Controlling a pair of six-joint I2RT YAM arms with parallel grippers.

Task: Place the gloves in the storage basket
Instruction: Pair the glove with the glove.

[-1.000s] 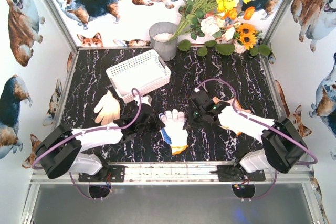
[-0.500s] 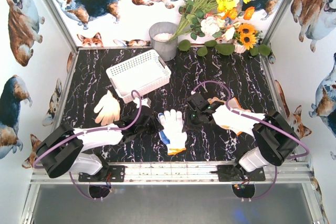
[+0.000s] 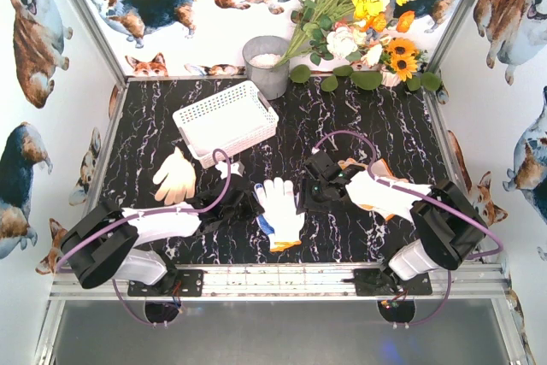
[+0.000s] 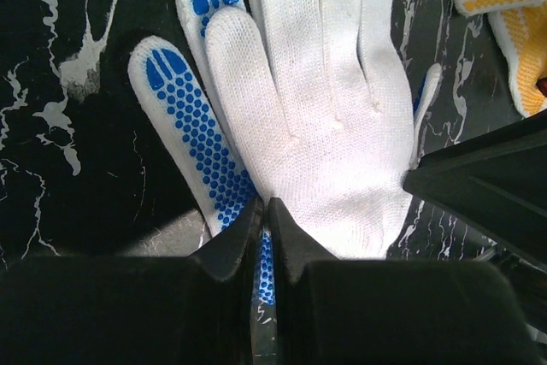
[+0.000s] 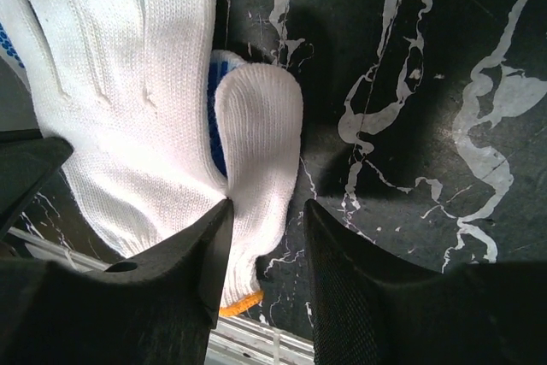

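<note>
Two blue-palmed white gloves [image 3: 278,209] lie stacked on the black marble table between the arms. In the left wrist view the white back of the top glove [image 4: 333,117] covers the blue-dotted one [image 4: 192,126]. My left gripper [image 4: 265,211] is shut, pinching the blue-dotted edge midway along its side; from above it [image 3: 250,204] sits at the gloves' left side. My right gripper [image 5: 267,211] stands open around the top glove's thumb [image 5: 256,126], its left finger touching the fabric. A cream glove [image 3: 175,175] lies at left. The storage basket [image 3: 224,120] stands behind it, nothing showing inside.
An orange-and-yellow glove [image 3: 376,170] lies partly under the right arm and shows as a yellow glove [image 4: 513,14] in the left wrist view. A grey round pot [image 3: 267,64] and a bunch of flowers [image 3: 359,14] stand at the back. The metal front rail [image 3: 282,275] runs just below the gloves.
My right gripper has opened and let go of the glove's thumb side. The glove pair has slid slightly left with the left gripper, which stayed shut.
</note>
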